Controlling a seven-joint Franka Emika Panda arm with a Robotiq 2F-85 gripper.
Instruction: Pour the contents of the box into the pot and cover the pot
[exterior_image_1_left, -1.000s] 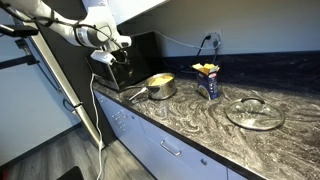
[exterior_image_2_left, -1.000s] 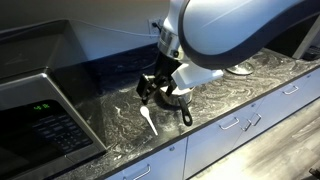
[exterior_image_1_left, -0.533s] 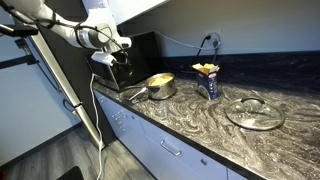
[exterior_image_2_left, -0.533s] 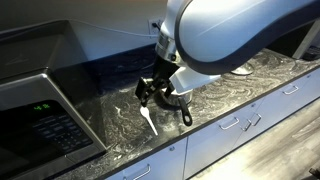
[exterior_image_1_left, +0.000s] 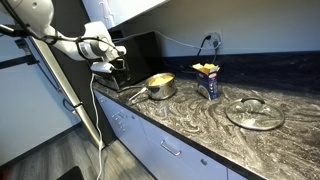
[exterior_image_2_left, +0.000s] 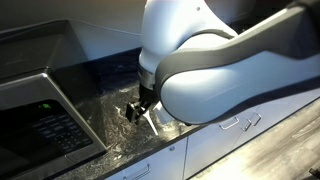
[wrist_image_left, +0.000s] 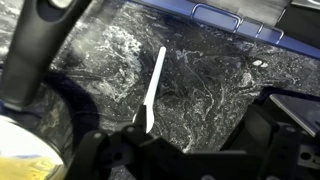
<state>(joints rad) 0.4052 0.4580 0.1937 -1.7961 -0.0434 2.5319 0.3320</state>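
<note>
At the left of an exterior view the gripper (exterior_image_1_left: 110, 70) is hanging with jaws spread, gripping nothing, the arm reaching in from upper left. The pot (exterior_image_1_left: 160, 87), left of centre, is showing yellow inside. The box (exterior_image_1_left: 207, 82) is standing upright near centre. It is probably light, crushable cardboard, best pinched gently across its sides. The lid (exterior_image_1_left: 255, 113) is lying at right.

Glossy white arm (exterior_image_2_left: 200, 50), black jaws

Wht utensil (wrist_image_left: 153, 90) flat on marbled ctr (wrist_image_left: 215, 90); microwave (exterior_image_2_left: 40, 120) nr.
</note>
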